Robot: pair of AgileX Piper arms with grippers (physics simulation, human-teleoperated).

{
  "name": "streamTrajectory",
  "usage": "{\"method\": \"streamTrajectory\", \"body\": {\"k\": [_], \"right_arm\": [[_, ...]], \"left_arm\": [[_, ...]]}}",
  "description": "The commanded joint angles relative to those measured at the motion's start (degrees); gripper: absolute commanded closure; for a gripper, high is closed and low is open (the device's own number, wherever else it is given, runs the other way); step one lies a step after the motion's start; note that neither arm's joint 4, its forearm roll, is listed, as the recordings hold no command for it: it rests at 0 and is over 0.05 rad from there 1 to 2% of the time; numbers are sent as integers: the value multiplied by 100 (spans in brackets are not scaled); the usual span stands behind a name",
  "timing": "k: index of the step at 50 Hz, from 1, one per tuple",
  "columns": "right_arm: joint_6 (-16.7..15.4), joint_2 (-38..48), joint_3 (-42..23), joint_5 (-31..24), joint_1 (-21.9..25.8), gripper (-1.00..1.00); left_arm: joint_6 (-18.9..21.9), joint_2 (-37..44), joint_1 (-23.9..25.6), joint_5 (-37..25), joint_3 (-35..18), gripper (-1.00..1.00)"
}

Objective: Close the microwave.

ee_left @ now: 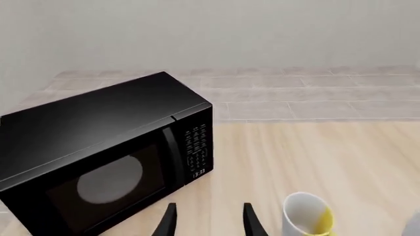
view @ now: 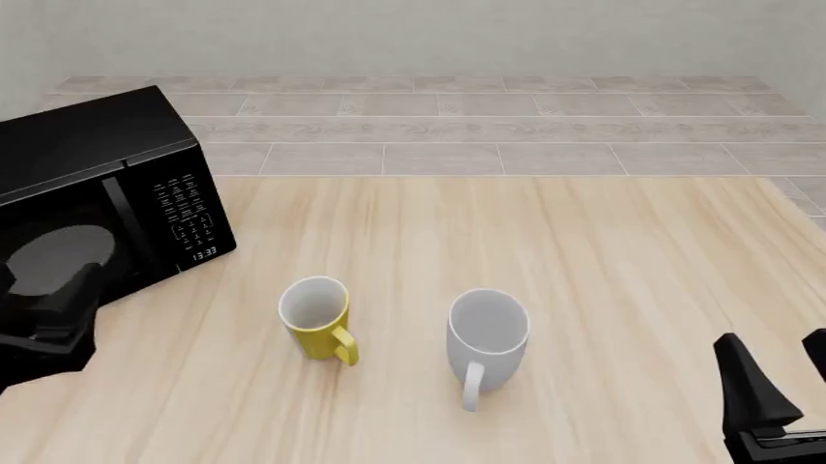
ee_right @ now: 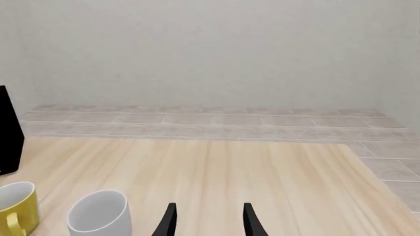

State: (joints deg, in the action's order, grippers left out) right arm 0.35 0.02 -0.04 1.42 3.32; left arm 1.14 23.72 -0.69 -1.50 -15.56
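The black microwave [view: 97, 193] stands at the table's far left, its door lying flush with the button panel [view: 188, 217] and clock. The left wrist view shows it close [ee_left: 105, 147], door window facing me. My left gripper [view: 52, 304] hovers just in front of the door's lower part, open, with nothing between its fingers [ee_left: 208, 219]. At the near right edge of the table my right gripper [view: 781, 372] is open and holds nothing [ee_right: 208, 219]. A sliver of the microwave [ee_right: 10, 132] shows in the right wrist view.
A yellow mug [view: 316, 314] and a grey-white mug [view: 488, 333] stand upright side by side near the table's middle front. The wooden table [view: 581, 242] ends at a tiled floor strip and a pale wall behind.
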Motion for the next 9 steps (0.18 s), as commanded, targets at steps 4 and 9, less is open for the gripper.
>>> {"method": "streamTrajectory", "body": {"k": [4, 9], "right_arm": [[18, -1, 3, 28, 10, -100], [52, 0, 0, -1, -80, -100]], "left_arm": [[-140, -1561, 102, -1552, -176, -100], [-243, -1928, 27, -1918, -200, -100]]}}
